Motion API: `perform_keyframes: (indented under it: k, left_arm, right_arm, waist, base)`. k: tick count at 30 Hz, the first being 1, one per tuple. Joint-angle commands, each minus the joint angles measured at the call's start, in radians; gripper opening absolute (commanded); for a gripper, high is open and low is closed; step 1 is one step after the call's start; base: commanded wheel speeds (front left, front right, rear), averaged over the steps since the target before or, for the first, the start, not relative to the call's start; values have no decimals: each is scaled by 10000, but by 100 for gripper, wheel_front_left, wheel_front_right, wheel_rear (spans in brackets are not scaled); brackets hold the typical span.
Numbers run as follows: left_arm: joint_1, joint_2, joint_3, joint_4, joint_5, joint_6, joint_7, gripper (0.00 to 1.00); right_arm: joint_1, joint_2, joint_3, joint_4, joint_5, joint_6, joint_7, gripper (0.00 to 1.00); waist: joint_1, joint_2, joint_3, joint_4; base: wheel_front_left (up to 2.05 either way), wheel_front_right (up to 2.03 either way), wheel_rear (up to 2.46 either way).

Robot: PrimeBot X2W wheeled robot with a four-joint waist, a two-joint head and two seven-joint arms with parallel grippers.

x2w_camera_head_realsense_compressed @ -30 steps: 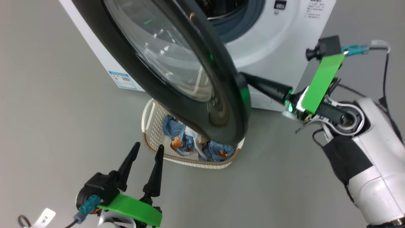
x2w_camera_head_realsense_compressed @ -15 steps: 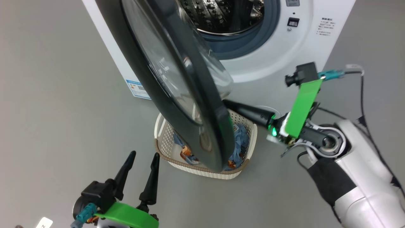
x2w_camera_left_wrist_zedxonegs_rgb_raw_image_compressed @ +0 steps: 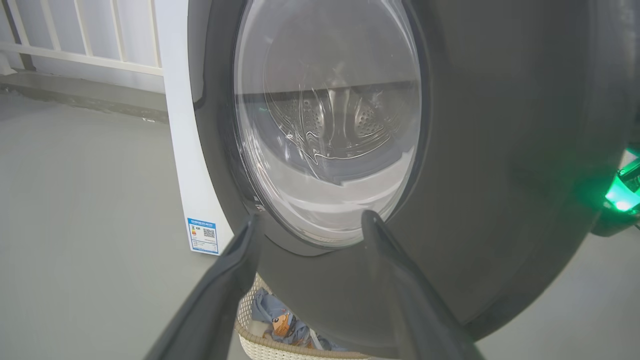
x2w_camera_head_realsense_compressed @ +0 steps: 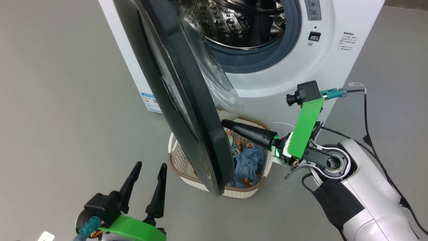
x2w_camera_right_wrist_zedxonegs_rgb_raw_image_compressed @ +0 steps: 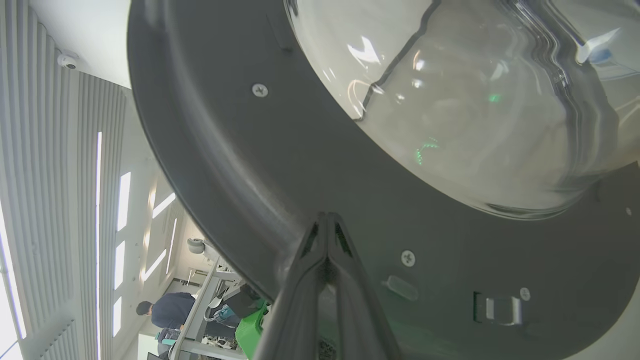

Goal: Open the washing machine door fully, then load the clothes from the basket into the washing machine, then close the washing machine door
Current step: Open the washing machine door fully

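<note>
Washing machine door half open, my right gripper at its inner side.
The door's glossy black rim rings a bulging clear glass bowl. It stands edge-on before the white washing machine, over the basket of blue clothes on the floor. My right fingers are pressed together, tips against the inner rim. My left gripper, near left, has its fingers spread, empty.

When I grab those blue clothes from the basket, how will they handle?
The clothes lie crumpled in the basket, so probably floppy and light; they'd likely drape and trail from the jaws. Pieces look tangled together, so one pinch may lift several.
</note>
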Motion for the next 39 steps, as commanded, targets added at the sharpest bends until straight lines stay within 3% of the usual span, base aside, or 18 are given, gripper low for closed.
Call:
perform_keyframes:
  k: [1, 5, 6, 9, 10, 11, 28, 39]
  left_arm:
    - [-31, 114, 368, -200, 50, -27, -65, 100]
    - [101, 184, 386, -168, -13, -27, -65, 100]
    - [138, 206, 398, -167, -14, -27, -65, 100]
    - [236, 314, 403, -164, -6, -27, -65, 100]
    - [269, 365, 402, -165, 4, -27, -65, 100]
    - [295, 407, 415, -166, 7, -27, -65, 100]
    - [1092, 744, 1214, -562, -238, -27, -65, 100]
    - [1364, 691, 1673, -710, -285, -27, -65, 100]
  right_arm:
    - [214, 277, 81, -286, -4, 16, -76, 0]
    - [461, 203, 28, -286, -136, 16, -342, 4]
    - [536, 178, 10, -294, -157, 16, -415, 26]
    - [802, 78, -17, -359, -186, 16, -569, 52]
    - [897, 38, -38, -391, -203, 16, -646, 94]
    - [993, 2, -61, -420, -207, 16, -718, 100]
    - [2775, -882, -540, -785, -314, 16, -2234, 100]
    - [3920, -1950, -671, -748, -1026, 16, -3668, 100]
  waist:
    - [-1, -1, -59, -65]
    - [-1, -1, -240, -270]
    - [-1, -1, -289, -333]
    - [-1, -1, -473, -553]
    - [-1, -1, -526, -641]
    - [-1, -1, -579, -726]
    - [-1, -1, -1147, -2209]
    - [-1, -1, -1162, -2594]
  base:
    - [0, 0, 0]
    - [0, 0, 0]
    - [0, 0, 0]
    - [0, 0, 0]
    - [0, 0, 0]
    - [0, 0, 0]
    - [0, 0, 0]
    - [0, 0, 0]
